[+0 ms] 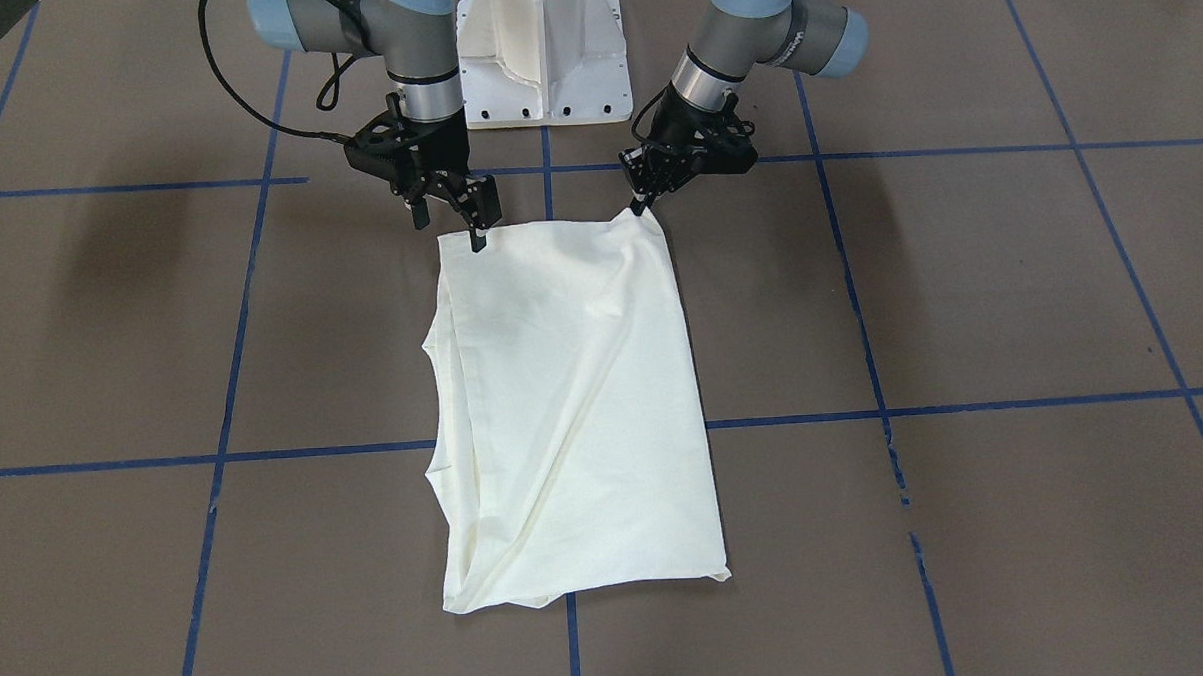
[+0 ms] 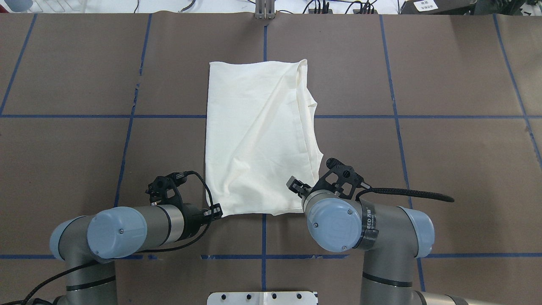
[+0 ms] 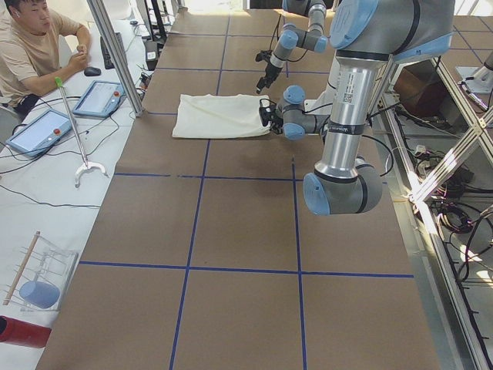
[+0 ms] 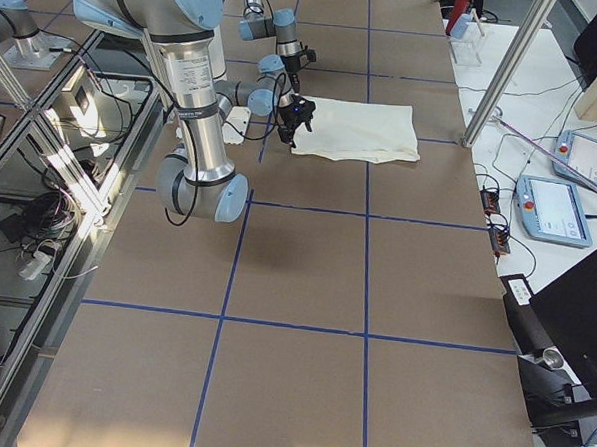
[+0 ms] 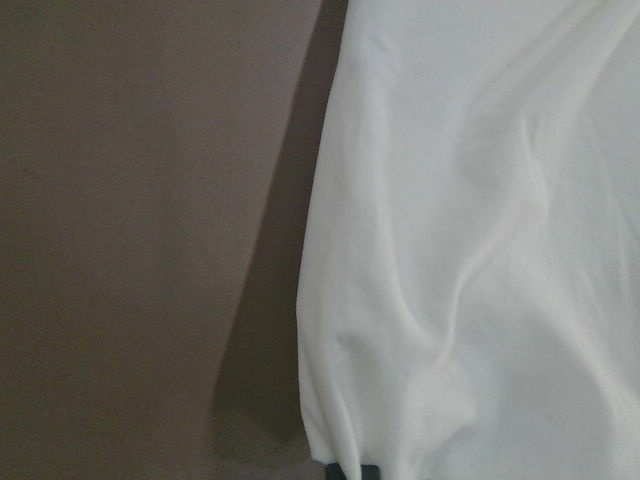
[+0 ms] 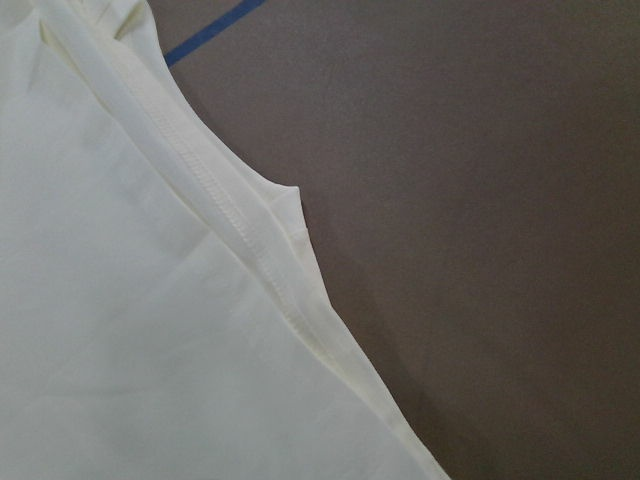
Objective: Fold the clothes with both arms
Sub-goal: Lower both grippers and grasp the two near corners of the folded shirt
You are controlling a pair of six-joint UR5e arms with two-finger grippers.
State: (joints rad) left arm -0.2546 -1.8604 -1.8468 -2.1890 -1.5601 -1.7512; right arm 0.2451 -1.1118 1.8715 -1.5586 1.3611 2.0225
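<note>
T-shirt (image 1: 574, 409), cream-white, plain side up, folded into a long rectangle and flat on the brown table (image 1: 960, 295). Placed straight out in front of the white pedestal base (image 1: 544, 60), short edge nearest the base, long sides running away from it. Crossed by blue tape lines (image 1: 964, 405) of the table's grid, one passing under the middle. Creased diagonally over the top layer. Layered and notched along the long side lying to the base's right, with stitched hems stacked there in the right wrist view; straighter along the side to the base's left.

Left gripper (image 1: 641, 207) down at the near corner on the base's left side, jaws pinched together on the cloth, that corner pulled up into a small peak. Dark fingertip just visible under the fabric at the bottom of the left wrist view.

Right gripper (image 1: 450, 235) at the other near corner, on the base's right side, jaws spread apart and holding nothing, one fingertip (image 1: 478, 244) touching the hem.

Seated across the table from the base, a man in a tan shirt (image 3: 35, 46).
</note>
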